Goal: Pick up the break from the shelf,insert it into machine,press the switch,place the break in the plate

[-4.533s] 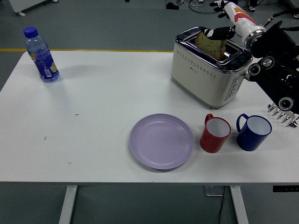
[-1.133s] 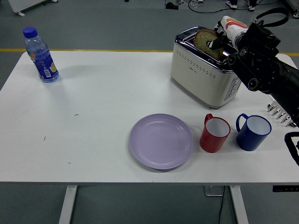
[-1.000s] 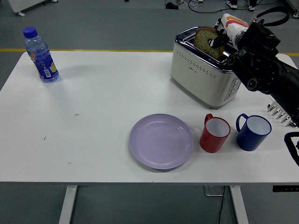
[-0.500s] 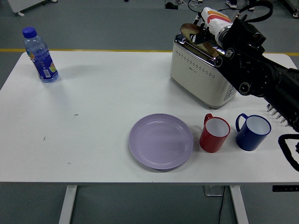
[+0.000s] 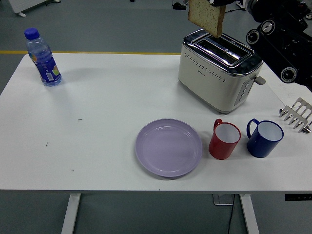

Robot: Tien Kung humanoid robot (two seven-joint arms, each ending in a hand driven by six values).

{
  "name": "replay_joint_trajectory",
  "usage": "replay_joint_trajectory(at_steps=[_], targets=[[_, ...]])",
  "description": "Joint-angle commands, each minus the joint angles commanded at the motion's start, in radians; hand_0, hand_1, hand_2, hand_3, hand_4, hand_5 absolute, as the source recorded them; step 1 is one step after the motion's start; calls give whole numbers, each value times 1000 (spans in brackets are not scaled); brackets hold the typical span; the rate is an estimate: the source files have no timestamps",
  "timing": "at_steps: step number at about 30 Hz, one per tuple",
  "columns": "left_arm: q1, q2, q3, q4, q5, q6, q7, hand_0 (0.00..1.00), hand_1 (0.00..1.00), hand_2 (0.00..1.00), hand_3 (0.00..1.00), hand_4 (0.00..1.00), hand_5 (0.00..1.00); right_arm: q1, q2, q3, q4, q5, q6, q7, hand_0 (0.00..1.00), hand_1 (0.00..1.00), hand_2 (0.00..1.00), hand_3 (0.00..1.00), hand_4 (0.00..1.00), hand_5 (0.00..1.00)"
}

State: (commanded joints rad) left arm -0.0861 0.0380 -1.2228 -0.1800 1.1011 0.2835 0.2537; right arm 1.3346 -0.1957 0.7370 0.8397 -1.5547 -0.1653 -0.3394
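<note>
While the slice of bread (image 5: 206, 17) is hanging clear above the toaster (image 5: 218, 69), directly over its slots and not touching them, the right arm (image 5: 280, 36) is reaching in from the upper right of the toaster. The right hand itself is partly cut off by the top edge of the view, but a black finger is showing against the bread it is holding (the bread's upper edge is cut off there too). Both toaster slots are sitting empty. The lilac plate (image 5: 168, 147) is lying in front of the toaster, nearer the table's front edge, holding nothing. A red mug (image 5: 224, 140) and a blue mug (image 5: 264, 138) are standing side by side in front of the toaster. A metal rack (image 5: 297, 114) is sitting to the toaster's right, and a water bottle (image 5: 43, 58) is standing far to its left.
</note>
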Motion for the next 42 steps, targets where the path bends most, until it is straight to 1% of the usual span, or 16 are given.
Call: replay_joint_trajectory(at_steps=[4,5,6,8,12,14,18,21,23,26,28,29,31,34,37,42], targets=[[0,-1,0,0,-5,1,0,660,613,659,605,434,864,-14,-39,31,105,13,-12,-16,138,206,334,446,552,2],[0,-1,1,0,-6,1,0,659,613,659,604,434,867,-17,-42,34,115,14,-12,-18,138,207,334,446,550,2],[0,-2,0,0,-7,1,0,659,613,659,604,434,867,-26,-54,40,150,18,-14,-24,138,207,334,446,550,2],[0,-2,0,0,-7,0,0,659,613,659,604,434,867,-36,-66,46,190,23,-15,-31,138,207,334,446,550,2],[-1,-4,0,0,-10,0,-1,659,613,660,604,433,867,-69,-103,56,300,48,-17,-45,141,208,330,444,555,2],[-2,-5,-3,0,-11,-1,-1,659,613,660,604,433,867,-96,-129,58,360,87,-23,-56,141,208,330,444,555,2],[-2,-8,-5,0,-11,-1,-2,658,612,659,603,430,868,-144,-166,57,479,156,-27,-71,139,202,329,442,552,2],[-2,-9,-6,0,-11,-1,-2,658,612,659,603,430,868,-168,-179,56,527,188,-29,-76,139,202,329,442,552,2],[-2,-10,-6,0,-12,-1,-3,658,612,659,604,429,869,-204,-195,57,580,227,-29,-80,141,203,327,442,534,2],[-3,-12,-5,0,-16,-1,-5,658,612,659,604,429,869,-263,-218,51,661,293,-27,-83,141,203,327,442,534,2],[-3,-12,-5,0,-17,-1,-5,658,612,659,604,429,869,-275,-221,50,681,307,-27,-84,141,203,327,442,534,2],[-3,-14,-6,0,-15,-2,-5,657,613,659,603,428,870,-306,-233,35,716,335,-23,-87,145,204,327,443,511,2],[-4,-15,-5,0,-18,-2,-6,657,613,659,603,428,870,-339,-242,13,752,362,-18,-92,145,204,327,443,511,2],[-4,-16,-7,0,-16,-3,-6,657,613,659,603,428,870,-377,-253,-27,789,394,-7,-96,145,204,327,443,511,2],[-5,-17,-7,0,-17,-3,-6,656,612,659,603,425,869,-406,-263,-85,812,418,5,-97,147,205,327,444,508,2],[-6,-19,-6,0,-19,-3,-7,655,614,659,603,424,869,-420,-278,-168,823,431,21,-101,149,205,327,445,503,2]])
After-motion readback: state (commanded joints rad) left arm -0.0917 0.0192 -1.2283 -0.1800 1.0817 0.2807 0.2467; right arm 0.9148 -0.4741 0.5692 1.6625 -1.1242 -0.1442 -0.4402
